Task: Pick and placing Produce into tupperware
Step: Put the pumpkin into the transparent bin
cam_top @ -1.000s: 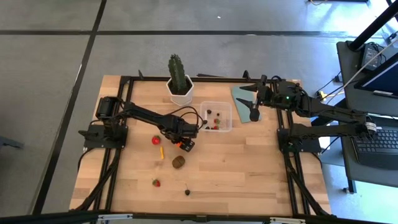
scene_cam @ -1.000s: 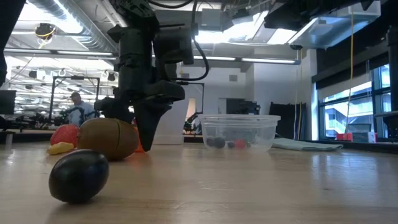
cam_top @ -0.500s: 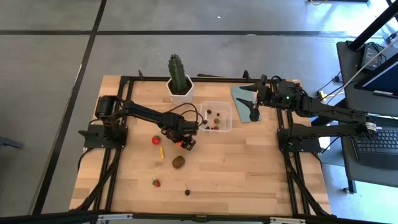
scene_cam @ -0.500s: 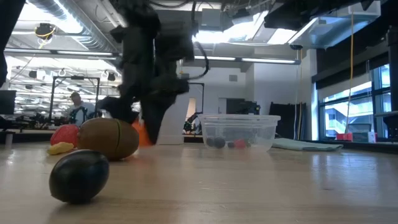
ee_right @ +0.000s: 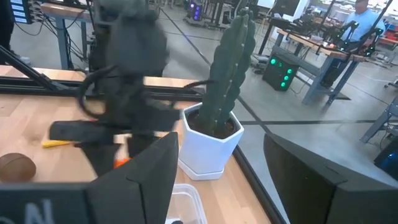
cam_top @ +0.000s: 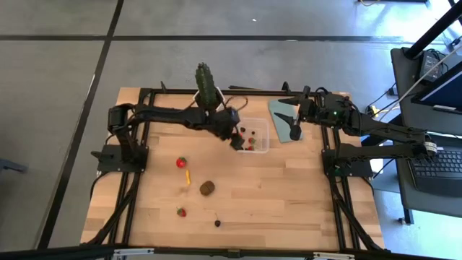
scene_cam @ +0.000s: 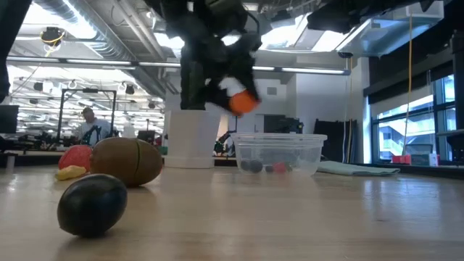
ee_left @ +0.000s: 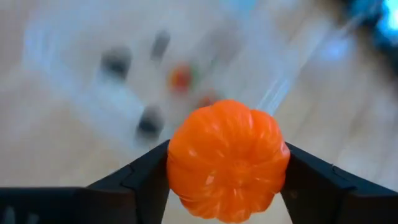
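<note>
We have lifted the orange ball [ee_left: 227, 160] off the wood by the brown oval [cam_top: 207, 188] and carried it to the clear tupperware [cam_top: 261, 124]; only the drop remains for this piece. The left gripper [cam_top: 236, 140] is clamped on it, hanging above the tupperware's near rim (arm stretched past the cactus [cam_top: 206, 83]). The right gripper [cam_top: 294, 130] waits beside the tupperware, fingers apart.

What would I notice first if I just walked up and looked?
Probably the bright orange ball, pinched in the left end effector above the edge of the clear tupperware. Next, the tall green cactus in its white pot at the table's far edge. The right end effector waits open over the blue-grey cloth.
</note>
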{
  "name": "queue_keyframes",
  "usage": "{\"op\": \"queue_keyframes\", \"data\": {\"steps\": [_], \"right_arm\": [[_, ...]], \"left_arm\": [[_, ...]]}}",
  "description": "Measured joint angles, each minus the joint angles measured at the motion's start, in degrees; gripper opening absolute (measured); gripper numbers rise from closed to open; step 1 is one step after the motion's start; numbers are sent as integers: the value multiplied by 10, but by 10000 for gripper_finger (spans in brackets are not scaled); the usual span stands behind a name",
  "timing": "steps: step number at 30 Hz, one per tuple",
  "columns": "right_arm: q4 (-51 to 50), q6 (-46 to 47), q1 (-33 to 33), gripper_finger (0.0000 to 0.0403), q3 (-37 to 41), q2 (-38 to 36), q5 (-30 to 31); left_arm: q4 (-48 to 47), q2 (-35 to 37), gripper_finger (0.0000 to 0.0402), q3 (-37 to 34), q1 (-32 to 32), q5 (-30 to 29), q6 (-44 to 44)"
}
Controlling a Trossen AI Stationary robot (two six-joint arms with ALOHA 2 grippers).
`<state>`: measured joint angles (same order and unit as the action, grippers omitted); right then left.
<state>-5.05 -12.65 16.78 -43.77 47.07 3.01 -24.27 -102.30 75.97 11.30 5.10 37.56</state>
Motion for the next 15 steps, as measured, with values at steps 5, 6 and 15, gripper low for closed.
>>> {"op": "queue_keyframes", "data": {"steps": [5,6,15], "right_arm": [[6,0,0,239,0,0,0],[6,-1,0,239,0,0,0],[7,-14,0,239,0,0,0]], "left_arm": [[109,-7,247,4,19,-31,-49],[113,-9,247,4,20,-45,-55],[148,-45,247,4,7,-75,-113]]}}
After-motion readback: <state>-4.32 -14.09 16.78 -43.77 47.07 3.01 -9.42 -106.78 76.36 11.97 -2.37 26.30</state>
